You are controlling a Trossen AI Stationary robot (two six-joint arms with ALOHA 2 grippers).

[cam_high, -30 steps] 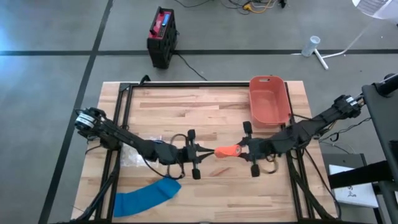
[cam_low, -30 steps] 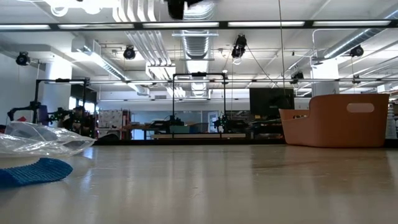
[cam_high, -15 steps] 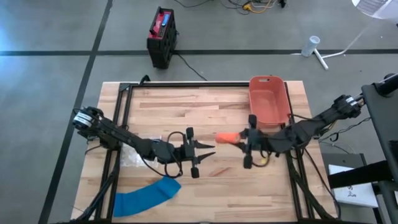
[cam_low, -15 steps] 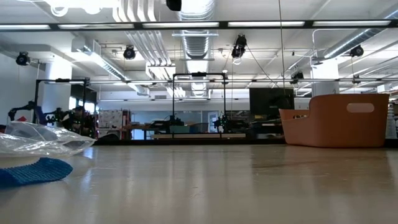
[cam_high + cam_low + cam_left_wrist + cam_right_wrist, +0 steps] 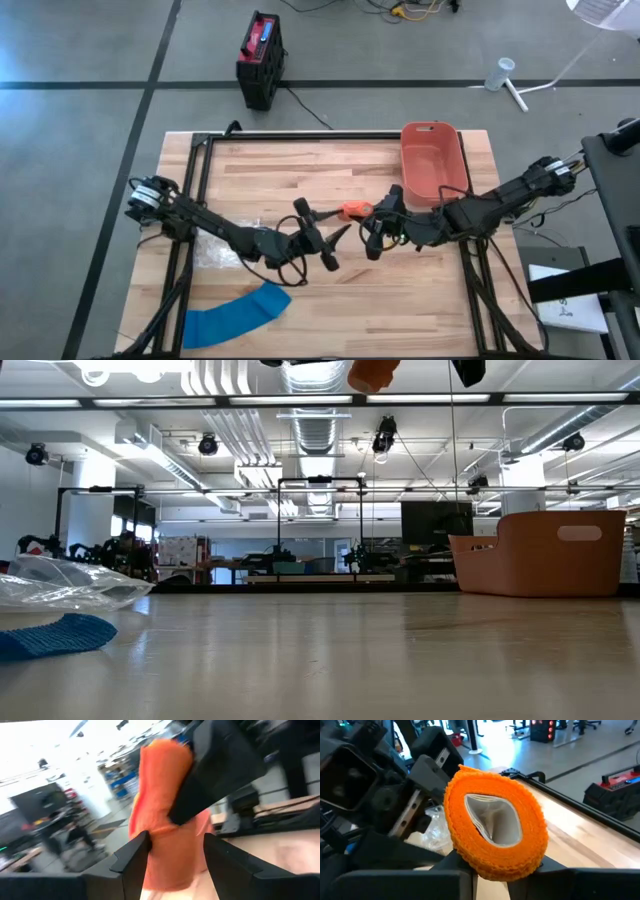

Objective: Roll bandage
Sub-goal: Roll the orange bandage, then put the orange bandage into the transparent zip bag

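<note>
The orange bandage roll (image 5: 353, 210) sits mid-frame in the high view, lifted clear of the counter (image 5: 330, 170) and pinched on its sides by the right gripper (image 5: 372, 223), whose jaws are nearly closed on it. The left gripper (image 5: 322, 228), just left of the roll, has its jaws spread and holds nothing. The rolling looks finished, judging by the tight coil; the next move likely calls for carrying it toward the orange bin (image 5: 434, 160) at upper right.

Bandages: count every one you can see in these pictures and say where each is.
2. An orange bandage roll is clamped in the right gripper above mid-table, facing the open left gripper. A blue bandage lies flat near the table's front left edge. Others may be hidden.
</note>
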